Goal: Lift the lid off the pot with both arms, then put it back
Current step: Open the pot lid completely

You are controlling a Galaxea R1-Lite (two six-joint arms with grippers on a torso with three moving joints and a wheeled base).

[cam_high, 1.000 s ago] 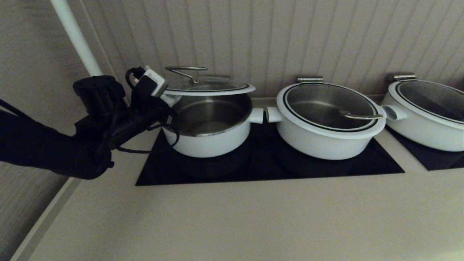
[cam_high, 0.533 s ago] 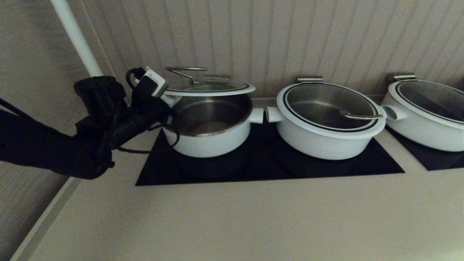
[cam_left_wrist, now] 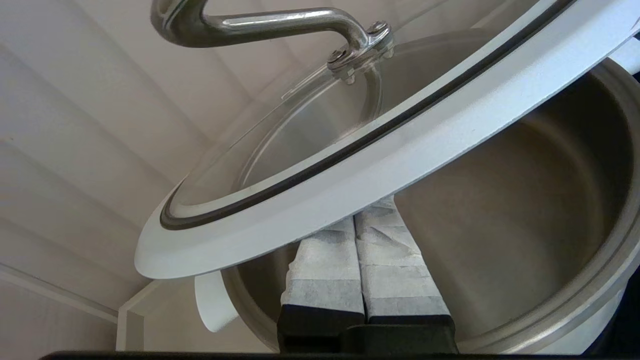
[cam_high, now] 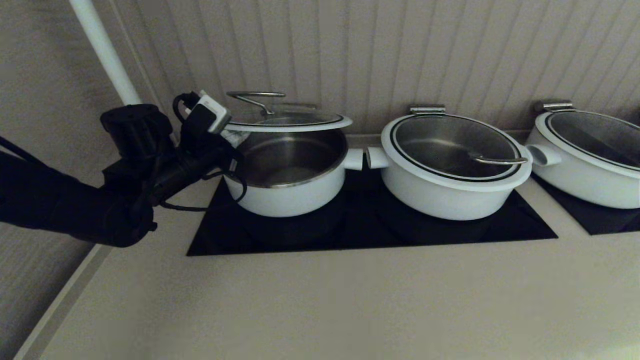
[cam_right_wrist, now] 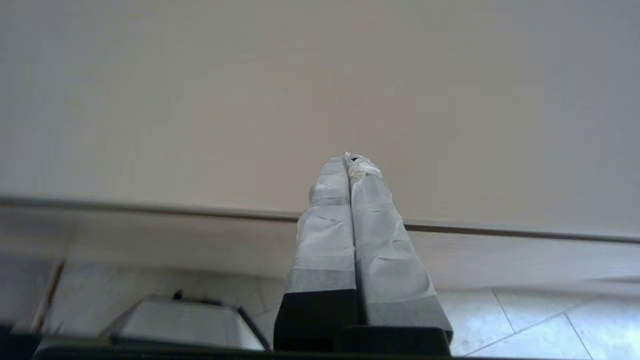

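Note:
The pot point(cam_high: 290, 195) stands at the left end of the black cooktop, its steel inside showing. The lid point(cam_high: 287, 121) sits tilted above it, raised at the front side, with its steel loop handle point(cam_high: 256, 96) on top. My left gripper point(cam_high: 234, 139) reaches in from the left over the pot's rim. In the left wrist view its taped fingers point(cam_left_wrist: 325, 260) are pressed together and pass under the lid's white rim point(cam_left_wrist: 350, 165), which lies across them; their tips are hidden. The right gripper point(cam_right_wrist: 349, 160) is shut and empty, away from the pots and outside the head view.
Two wider white pots point(cam_high: 452, 170) point(cam_high: 590, 160) with lids on stand to the right on black cooktops point(cam_high: 370, 227). A ribbed wall rises just behind them and a white pole point(cam_high: 105, 50) stands at the back left. Beige counter point(cam_high: 325, 305) lies in front.

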